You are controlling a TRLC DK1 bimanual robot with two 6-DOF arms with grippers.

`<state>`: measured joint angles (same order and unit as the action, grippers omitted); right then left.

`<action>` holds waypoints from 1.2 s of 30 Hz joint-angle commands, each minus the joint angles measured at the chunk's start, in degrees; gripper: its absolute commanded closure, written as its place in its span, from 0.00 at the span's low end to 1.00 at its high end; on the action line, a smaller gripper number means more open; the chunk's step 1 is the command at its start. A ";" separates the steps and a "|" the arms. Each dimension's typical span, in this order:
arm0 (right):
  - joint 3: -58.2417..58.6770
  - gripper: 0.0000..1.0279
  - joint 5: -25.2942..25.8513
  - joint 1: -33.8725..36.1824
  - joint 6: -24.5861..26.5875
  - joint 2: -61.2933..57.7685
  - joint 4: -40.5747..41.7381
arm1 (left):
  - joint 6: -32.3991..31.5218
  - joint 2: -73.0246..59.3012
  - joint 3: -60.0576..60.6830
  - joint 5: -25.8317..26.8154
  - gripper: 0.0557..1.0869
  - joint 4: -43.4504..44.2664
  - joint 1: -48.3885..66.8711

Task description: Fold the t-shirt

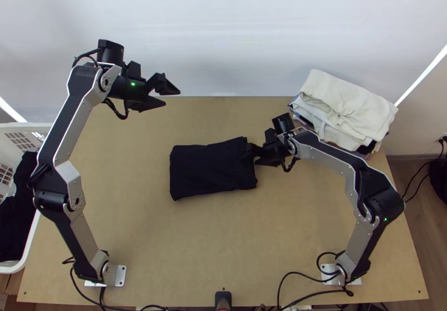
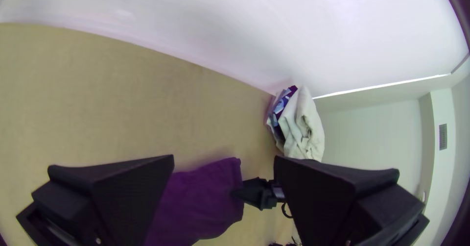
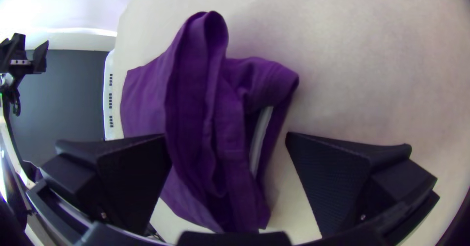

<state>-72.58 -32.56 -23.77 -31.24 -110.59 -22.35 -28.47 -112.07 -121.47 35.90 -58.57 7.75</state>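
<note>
The shirt lay folded, its layered end between the wide-spread fingers of the right gripper, apparently ungripped. The left gripper hung open, empty. Late-stage folding next required closure on that end.

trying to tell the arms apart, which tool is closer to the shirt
The right one. The right tool is at the shirt's right end; the left tool hangs open beyond its far edge.

Black t-shirt, tan table, cream cloth, white basket, pale grey wall, brown wood-grained floor
</note>
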 commanded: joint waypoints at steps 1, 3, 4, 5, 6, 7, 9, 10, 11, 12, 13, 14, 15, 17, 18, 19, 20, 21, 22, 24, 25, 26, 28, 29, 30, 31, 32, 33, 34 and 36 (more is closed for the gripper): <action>-1.43 0.04 -0.67 -0.49 0.75 -3.41 0.82 | -0.01 3.26 1.15 -0.13 0.04 -0.58 -0.45; -2.39 0.04 -1.46 -1.81 0.75 -4.73 0.82 | -0.01 3.88 1.59 -0.74 0.04 -0.58 -0.54; -2.92 0.04 -1.55 -2.60 0.66 -5.43 0.82 | -0.01 4.14 1.76 -0.83 0.04 -0.58 -0.63; -3.54 0.04 -1.55 -3.48 0.39 -6.13 0.82 | -0.01 4.41 1.94 -0.92 0.04 -0.58 -0.72; -4.33 0.04 -1.63 -4.36 0.22 -6.84 0.82 | -0.01 4.49 1.94 -1.18 0.04 -0.85 -0.80; -5.03 0.04 -1.72 -5.41 -0.04 -7.54 0.82 | -0.10 4.67 1.94 -1.27 0.04 -1.02 -0.98; -6.44 0.04 -1.72 -7.52 -0.40 -8.59 0.82 | -0.10 5.02 1.94 -1.36 0.04 -1.29 -1.24; -7.23 0.04 -1.72 -8.40 -0.48 -8.95 0.82 | -0.10 5.20 1.94 -1.45 0.04 -1.38 -1.33; -7.93 0.05 -1.72 -8.93 -1.10 -9.12 0.82 | -0.10 5.37 1.94 -1.53 0.04 -1.46 -1.42; -8.63 0.17 -2.16 -9.28 -1.28 -9.12 0.82 | -0.10 5.64 1.94 -1.53 0.04 -1.55 -1.51; -9.25 0.36 -2.34 -9.37 -1.63 -8.68 0.82 | -0.18 5.81 1.94 -1.53 0.04 -1.64 -1.68; -9.69 0.58 -2.34 -9.28 -1.89 -7.63 0.82 | -0.18 6.08 1.94 -1.62 0.04 -1.64 -1.86; -10.04 0.81 -2.25 -8.93 -2.33 -6.57 1.17 | -0.18 6.25 1.94 -1.62 0.04 -1.82 -2.12; -10.39 0.97 -2.34 -7.70 -4.26 -3.41 1.78 | -0.10 6.60 1.94 -1.53 0.04 -2.08 -2.65; -10.66 0.97 -2.34 -7.08 -4.70 -1.74 1.78 | -0.10 6.78 2.03 -1.53 0.04 -2.17 -3.00; -11.10 0.97 -2.42 -6.38 -5.41 0.11 1.78 | -0.01 6.95 2.20 -1.53 0.04 -2.17 -3.27; -11.62 0.97 -2.78 -5.67 -5.93 1.95 1.78 | 0.08 7.13 2.38 -1.53 0.04 -2.17 -3.62; -12.24 0.97 -3.39 -4.71 -6.72 3.80 1.78 | 0.08 7.31 2.55 -1.53 0.04 -2.17 -3.79; -13.12 0.97 -4.18 -3.74 -7.87 5.38 1.78 | 0.08 7.48 2.73 -1.53 0.04 -2.17 -3.88; -14.96 0.97 -5.41 -1.98 -9.62 8.19 1.78 | 0.17 7.75 3.08 -1.53 0.04 -2.17 -4.06; -16.11 0.97 -5.50 -1.10 -10.15 9.42 1.78 | 0.17 7.83 3.26 -1.53 0.04 -2.08 -4.14; -17.34 0.97 -5.50 0.13 -11.03 10.21 1.78 | 0.26 7.92 3.43 -1.53 0.04 -2.08 -4.14; -19.80 0.97 -5.76 2.50 -12.35 11.44 1.34 | 0.26 8.10 3.61 -1.53 0.04 -2.17 -4.32; -21.12 0.97 -5.76 3.91 -13.14 11.97 1.43 | 0.26 8.10 3.70 -1.53 0.04 -2.17 -4.32; -22.43 0.97 -5.76 5.22 -13.58 12.15 1.43 | 0.26 8.27 3.78 -1.53 0.04 -2.17 -4.50; -23.66 0.97 -5.76 6.72 -13.93 12.24 1.43 | 0.26 8.45 3.87 -1.53 0.04 -2.17 -4.58; -25.07 0.97 -5.76 8.30 -14.37 12.24 1.52 | 0.43 8.54 4.05 -1.53 0.04 -2.08 -4.58; -26.30 0.97 -5.76 9.88 -14.55 11.97 1.61 | 0.43 8.71 4.31 -1.53 0.04 -2.17 -4.67; -27.53 0.97 -5.76 11.38 -14.72 11.71 1.69 | 0.52 8.89 4.58 -1.53 0.04 -2.08 -4.76; -30.08 0.97 -5.76 14.54 -15.95 10.92 1.87 | 0.52 9.15 5.01 -1.53 0.04 -2.08 -5.02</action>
<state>-98.96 -37.15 -12.53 -44.47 -99.68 -21.47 -28.47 -105.08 -117.78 34.44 -60.14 3.42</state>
